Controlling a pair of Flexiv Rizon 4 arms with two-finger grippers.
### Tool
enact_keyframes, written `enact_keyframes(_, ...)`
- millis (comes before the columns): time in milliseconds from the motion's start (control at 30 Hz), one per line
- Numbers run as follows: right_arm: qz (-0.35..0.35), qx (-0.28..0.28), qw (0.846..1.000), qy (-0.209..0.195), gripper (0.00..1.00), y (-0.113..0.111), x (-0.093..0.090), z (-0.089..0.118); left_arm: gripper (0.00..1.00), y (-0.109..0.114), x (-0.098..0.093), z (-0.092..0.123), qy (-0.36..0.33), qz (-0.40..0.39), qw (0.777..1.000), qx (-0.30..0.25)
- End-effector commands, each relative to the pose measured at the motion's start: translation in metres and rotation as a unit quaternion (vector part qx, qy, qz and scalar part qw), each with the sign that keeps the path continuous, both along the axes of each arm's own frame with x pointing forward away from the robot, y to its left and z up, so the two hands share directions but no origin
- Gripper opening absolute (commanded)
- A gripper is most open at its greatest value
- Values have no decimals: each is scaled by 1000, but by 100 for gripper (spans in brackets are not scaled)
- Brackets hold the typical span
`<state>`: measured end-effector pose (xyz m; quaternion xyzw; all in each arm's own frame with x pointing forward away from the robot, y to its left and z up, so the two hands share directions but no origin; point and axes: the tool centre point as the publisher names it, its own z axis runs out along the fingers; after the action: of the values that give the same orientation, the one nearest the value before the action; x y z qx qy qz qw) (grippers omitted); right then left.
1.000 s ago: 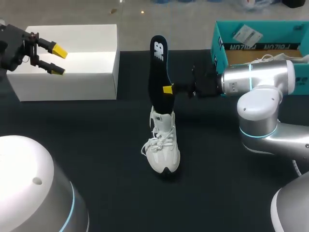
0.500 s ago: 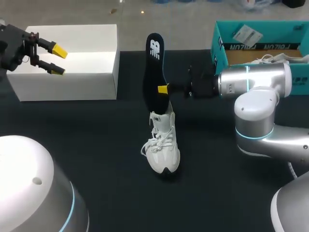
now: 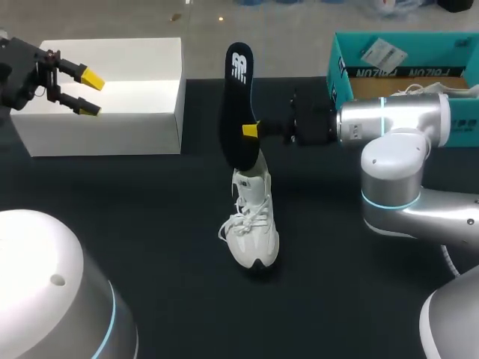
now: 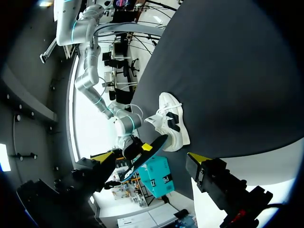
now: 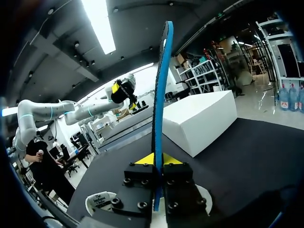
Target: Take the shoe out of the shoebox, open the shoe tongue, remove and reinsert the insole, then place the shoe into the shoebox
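Observation:
A white sneaker (image 3: 254, 221) stands on the black table, toe toward the near edge. Above its heel a dark insole (image 3: 237, 108) stands nearly upright, clamped at its lower part by my right gripper (image 3: 251, 132), which comes in from the right. From the right wrist the insole (image 5: 160, 90) shows edge-on between the shut yellow tips (image 5: 155, 159), with the shoe's opening (image 5: 100, 203) below. My left gripper (image 3: 87, 91) hangs open over the white box at the far left, holding nothing. Its wrist view shows the sneaker (image 4: 172, 122) and insole (image 4: 147, 153) far ahead of its fingers.
A white box (image 3: 127, 120) stands at the back left. A teal shoebox (image 3: 343, 67) sits at the back right behind my right arm, with another white shoe (image 3: 441, 88) partly visible inside. My robot's body fills the near corners of the head view.
My right gripper has lifted the insole up and slightly left, further out of the sneaker. The left arm has not moved.

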<state>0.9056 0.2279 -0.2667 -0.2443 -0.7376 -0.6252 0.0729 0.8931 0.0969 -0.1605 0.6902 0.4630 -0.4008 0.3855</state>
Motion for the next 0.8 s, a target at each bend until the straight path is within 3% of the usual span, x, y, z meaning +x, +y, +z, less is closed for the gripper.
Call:
enact_keyframes(33,-7,12,1000,17,0,10,7,1,100,1,0,0,-1,-1,1000,1)
enact_keyframes(233,-9,21,998,52,0,15,1,0,100,1,0,0,-1,-1,1000,1)
enact_keyframes(600,0,-2,997,73,0,14,-15,-22,100,1,0,0,-1,-1,1000,1)
enact_keyframes(800,-1,2,998,55,0,13,-7,-10,100,1,0,0,-1,-1,1000,1)
